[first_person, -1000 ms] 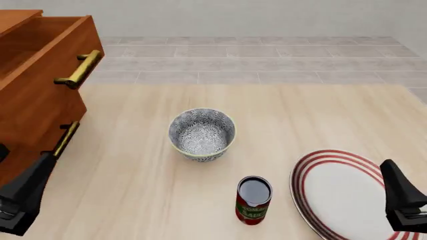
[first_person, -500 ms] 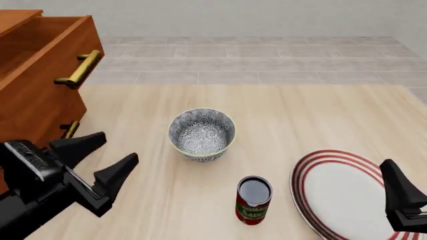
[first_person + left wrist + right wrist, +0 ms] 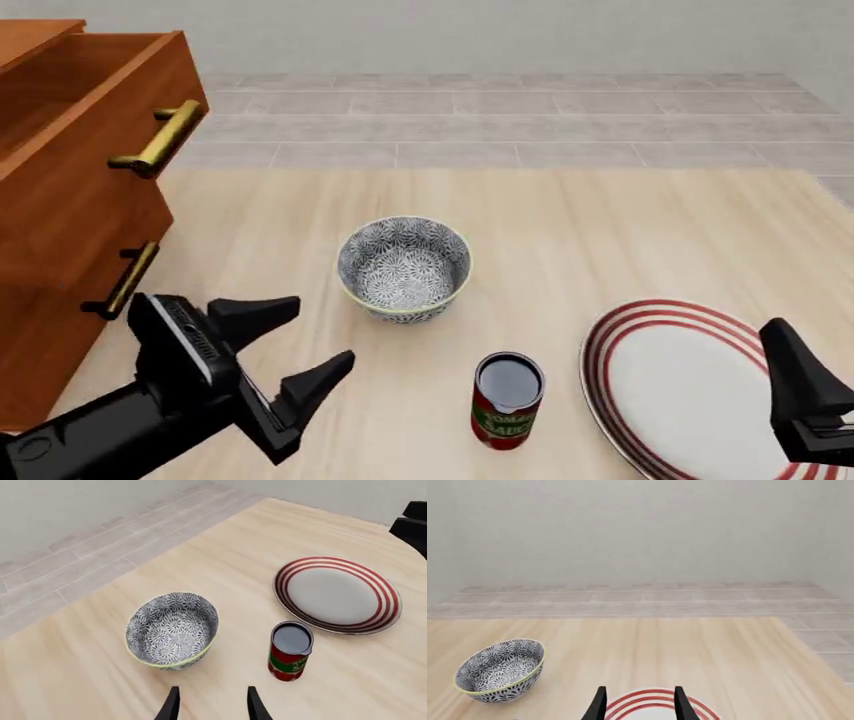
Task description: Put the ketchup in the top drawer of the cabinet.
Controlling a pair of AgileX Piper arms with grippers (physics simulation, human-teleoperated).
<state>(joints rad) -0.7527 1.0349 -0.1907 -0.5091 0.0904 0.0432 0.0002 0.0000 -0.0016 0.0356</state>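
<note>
Ketchup [image 3: 507,400]: small cylinder, red label with green band, dark glossy top, upright on the pale wood-grain table [image 3: 601,230], lower centre of the front view. It sits between the bowl [image 3: 404,268] and the plate [image 3: 681,385], touching neither.

Bowl: round, grey floral pattern inside and out, thin yellow-green rim. Plate: flat white disc with concentric red rings.

Cabinet [image 3: 54,230]: orange-brown wood, upper left of the front view. Top drawer [image 3: 100,110] stands pulled out, brass bar handle [image 3: 160,138] on its front.

Left gripper [image 3: 287,365]: black, angular fingers spread wide, empty, lower left, apart from the can. Right gripper [image 3: 639,705]: fingers parted, nothing between them, over the plate's rim.

Front view alone shows the cabinet. Left wrist view shows bowl, can and plate together; right wrist view shows bowl and plate edge, but not the can.
</note>
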